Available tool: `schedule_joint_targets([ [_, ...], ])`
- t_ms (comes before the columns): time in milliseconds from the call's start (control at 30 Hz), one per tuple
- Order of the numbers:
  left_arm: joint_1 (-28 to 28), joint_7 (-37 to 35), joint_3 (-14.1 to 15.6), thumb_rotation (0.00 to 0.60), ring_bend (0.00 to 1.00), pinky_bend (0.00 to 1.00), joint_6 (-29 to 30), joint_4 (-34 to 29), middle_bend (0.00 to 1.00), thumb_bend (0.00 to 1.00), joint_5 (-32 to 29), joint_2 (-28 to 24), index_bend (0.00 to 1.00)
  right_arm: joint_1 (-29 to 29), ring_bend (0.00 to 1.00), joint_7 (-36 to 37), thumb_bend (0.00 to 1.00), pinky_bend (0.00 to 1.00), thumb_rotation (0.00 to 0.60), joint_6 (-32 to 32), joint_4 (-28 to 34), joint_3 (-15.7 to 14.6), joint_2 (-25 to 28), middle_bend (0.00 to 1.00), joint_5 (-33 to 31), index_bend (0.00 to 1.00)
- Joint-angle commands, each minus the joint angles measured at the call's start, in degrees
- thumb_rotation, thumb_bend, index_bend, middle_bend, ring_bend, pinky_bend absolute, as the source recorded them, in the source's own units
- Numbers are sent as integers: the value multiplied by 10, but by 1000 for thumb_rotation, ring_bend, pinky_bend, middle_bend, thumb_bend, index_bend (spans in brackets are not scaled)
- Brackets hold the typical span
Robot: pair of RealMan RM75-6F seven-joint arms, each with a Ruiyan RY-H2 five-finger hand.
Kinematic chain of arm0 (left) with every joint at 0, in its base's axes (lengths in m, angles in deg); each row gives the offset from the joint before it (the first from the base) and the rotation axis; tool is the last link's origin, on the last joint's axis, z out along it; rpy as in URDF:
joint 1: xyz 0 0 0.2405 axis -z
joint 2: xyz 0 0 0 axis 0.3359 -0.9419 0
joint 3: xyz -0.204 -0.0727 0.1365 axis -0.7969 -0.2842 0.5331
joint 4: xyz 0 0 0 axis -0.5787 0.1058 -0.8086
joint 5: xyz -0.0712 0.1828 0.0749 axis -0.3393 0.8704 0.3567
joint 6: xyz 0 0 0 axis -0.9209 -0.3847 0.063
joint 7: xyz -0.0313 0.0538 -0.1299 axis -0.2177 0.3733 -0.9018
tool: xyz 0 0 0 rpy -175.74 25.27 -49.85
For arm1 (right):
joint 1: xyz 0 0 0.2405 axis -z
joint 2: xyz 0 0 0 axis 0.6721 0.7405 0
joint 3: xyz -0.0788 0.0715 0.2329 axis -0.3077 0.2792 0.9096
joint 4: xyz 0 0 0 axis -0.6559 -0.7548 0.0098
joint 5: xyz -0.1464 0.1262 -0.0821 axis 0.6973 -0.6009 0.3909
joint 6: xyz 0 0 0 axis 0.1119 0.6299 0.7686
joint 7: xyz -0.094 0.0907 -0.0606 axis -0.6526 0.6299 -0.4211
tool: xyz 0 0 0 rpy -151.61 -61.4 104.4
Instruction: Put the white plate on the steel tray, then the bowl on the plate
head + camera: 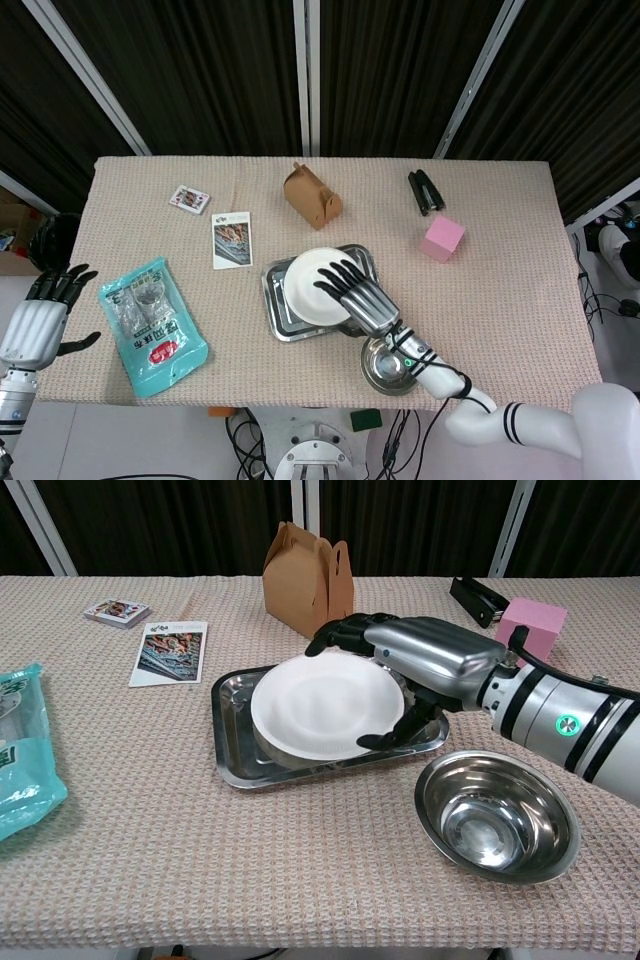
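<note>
The right robot hand [415, 675] is gripping the white plate [325, 705] by its right edge, fingers over the far rim and the thumb curling up under the near rim. The plate is sitting over the steel tray [232, 742], covering most of the tray's middle, with its hollow face pointing up and tipped a little toward the front of the desk [200, 860]. Being round, it has no long axis to speak of; whether its underside is resting flat on the tray I cannot tell. The tray's long sides are running left to right across the desk, slightly skewed.

The steel bowl [497, 815] is standing upright, mouth up, on the desk just in front and to the right of the tray, under the right forearm and apart from the plate.

The left robot hand [40, 315] is hanging off the left edge of the desk, fingers spread and holding nothing.

Further back, a brown paper box [308, 578] is standing just behind the tray, a pink block [534, 630] and a black stapler [478, 598] are lying to the right, and a card [168, 652], a deck of cards [117, 611] and a teal packet [20, 755] are lying to the left.
</note>
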State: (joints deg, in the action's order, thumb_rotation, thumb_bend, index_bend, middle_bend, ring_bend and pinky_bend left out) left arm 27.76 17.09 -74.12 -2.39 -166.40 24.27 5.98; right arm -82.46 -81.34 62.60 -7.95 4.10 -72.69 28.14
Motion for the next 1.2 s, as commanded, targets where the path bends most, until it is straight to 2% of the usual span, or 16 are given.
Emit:
schedule_joint_targets([
  [33,0,0,0,599,67,137,0,0,130,18,0,0,169,2,0,-12,176,0,600,-2,21,2,13,34,-8,153],
  [300,-2,-3,0,599,67,137,3,2,130,18,0,1,169,16,0,-1,176,0,600,22,81,-5,53,34,8,150],
  [500,-4,-6,0,599,68,136,4,4,130,17,-2,0,169,39,0,0,176,0,600,42,136,-50,128,32,57,158],
  [767,-5,-7,2,599,67,136,5,6,130,18,0,3,169,66,0,19,176,0,600,89,138,-117,219,29,155,227],
  [900,-5,-2,2,599,68,137,5,4,130,18,3,6,169,71,0,18,176,0,600,106,123,-139,247,30,199,247],
  [1033,-5,5,3,599,67,136,6,-3,130,18,6,6,169,67,0,43,177,0,600,72,142,-169,288,34,205,256],
  [1200,-3,6,5,599,68,136,3,-9,130,18,8,8,169,63,0,29,179,0,600,34,169,-184,324,35,198,257],
])
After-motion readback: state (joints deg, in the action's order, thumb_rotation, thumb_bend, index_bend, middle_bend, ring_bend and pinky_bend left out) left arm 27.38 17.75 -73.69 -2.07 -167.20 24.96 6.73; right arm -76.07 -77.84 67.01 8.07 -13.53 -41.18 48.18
